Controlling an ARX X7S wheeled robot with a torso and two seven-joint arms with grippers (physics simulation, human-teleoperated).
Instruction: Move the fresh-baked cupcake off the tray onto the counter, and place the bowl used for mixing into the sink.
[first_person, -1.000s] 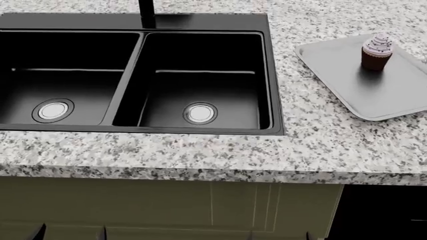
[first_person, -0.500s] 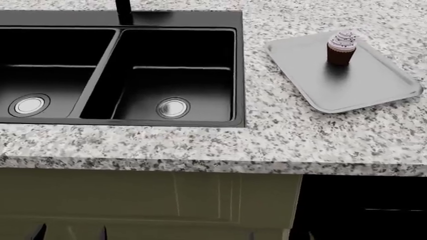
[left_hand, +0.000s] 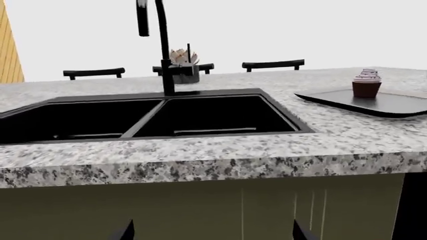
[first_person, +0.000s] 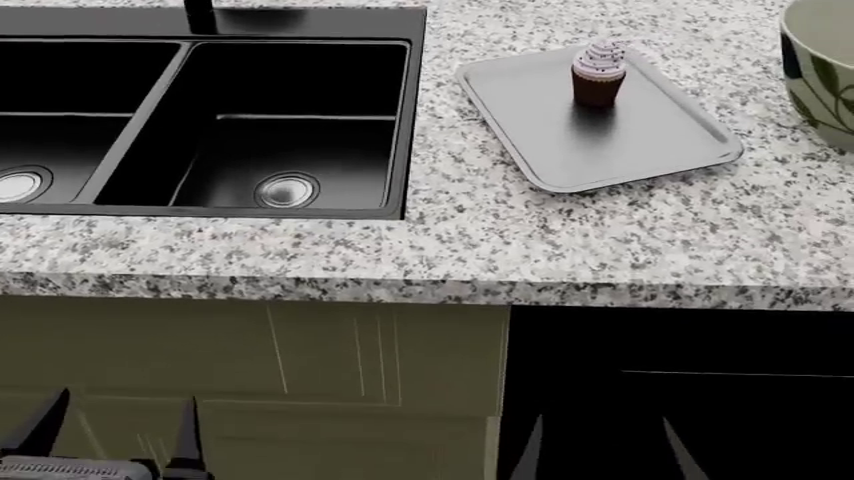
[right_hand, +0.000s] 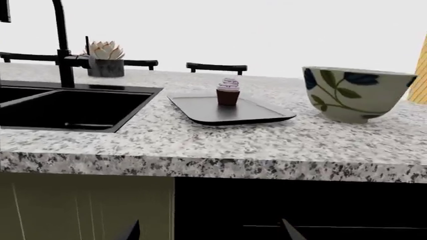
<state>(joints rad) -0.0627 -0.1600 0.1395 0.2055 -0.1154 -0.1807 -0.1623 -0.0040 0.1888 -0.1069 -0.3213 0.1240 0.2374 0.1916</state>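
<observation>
The cupcake (first_person: 599, 72) (left_hand: 367, 82) (right_hand: 228, 91) stands upright at the far end of the silver tray (first_person: 627, 140) (right_hand: 220, 112) on the granite counter (first_person: 601, 240). The cream bowl (first_person: 821, 70) (right_hand: 357, 95) with dark leaf markings sits on the counter right of the tray, cut off by the head view's edge. The black double sink (first_person: 267, 110) (left_hand: 200, 115) lies left of the tray. My left gripper (first_person: 118, 440) (left_hand: 213, 232) and right gripper (first_person: 601, 450) (right_hand: 212, 232) are both open and hold nothing. They hang below the counter edge, in front of the cabinets.
A tall black faucet (left_hand: 163, 50) (right_hand: 63, 45) rises behind the sink, with a small grey pot holding a succulent (left_hand: 183, 65) (right_hand: 105, 62) beside it. Dark chair backs (left_hand: 273, 64) show past the counter's far side. Olive cabinet doors (first_person: 267, 370) and a black panel (first_person: 694, 390) face me.
The head view has shifted right: sink, tray and cupcake slid left in the picture. The bowl has come into view at the right edge, and both grippers' fingers now show more.
</observation>
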